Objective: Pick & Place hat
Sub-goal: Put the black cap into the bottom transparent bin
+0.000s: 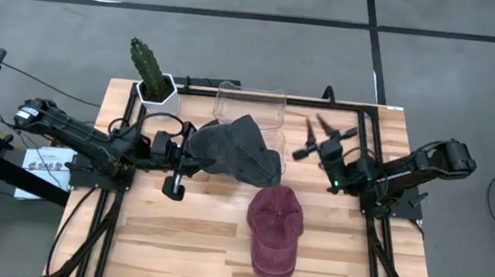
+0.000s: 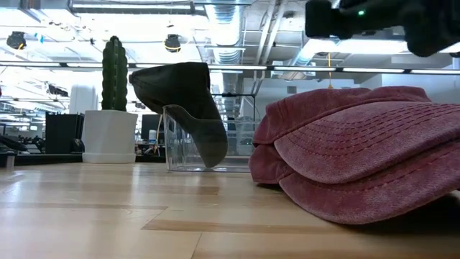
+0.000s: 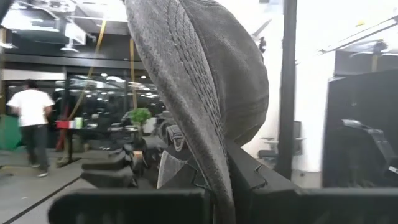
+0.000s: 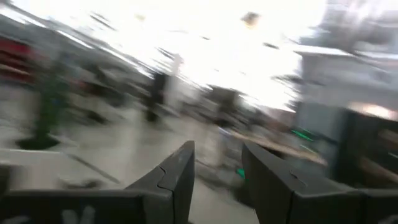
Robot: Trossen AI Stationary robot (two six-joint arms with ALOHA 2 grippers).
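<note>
A dark grey hat (image 1: 237,151) hangs off the table at the far middle, over the near part of a clear container (image 1: 250,109). My left gripper (image 1: 187,153) is shut on its left side. In the low view the grey hat (image 2: 180,90) droops at the clear container (image 2: 237,137); whether it touches the container I cannot tell. A red hat (image 1: 275,229) lies on its underside on the table's near right and shows large in the low view (image 2: 359,158). My right gripper (image 1: 318,129) stands open and raised, right of the container, with nothing between its fingers (image 4: 180,177). My left gripper pinches a stitched edge of the grey hat (image 3: 214,180) between its two fingers (image 3: 124,205). The fingers come from the table's left, slanting a little upward. The hat is lifted off the table, rises past the fingers and droops away from them, slack.
A cactus in a white pot (image 1: 152,78) stands at the table's far left corner, beside the container. Black frame rails (image 1: 376,235) run along both table sides. Bare wood lies left of the red hat at the near side.
</note>
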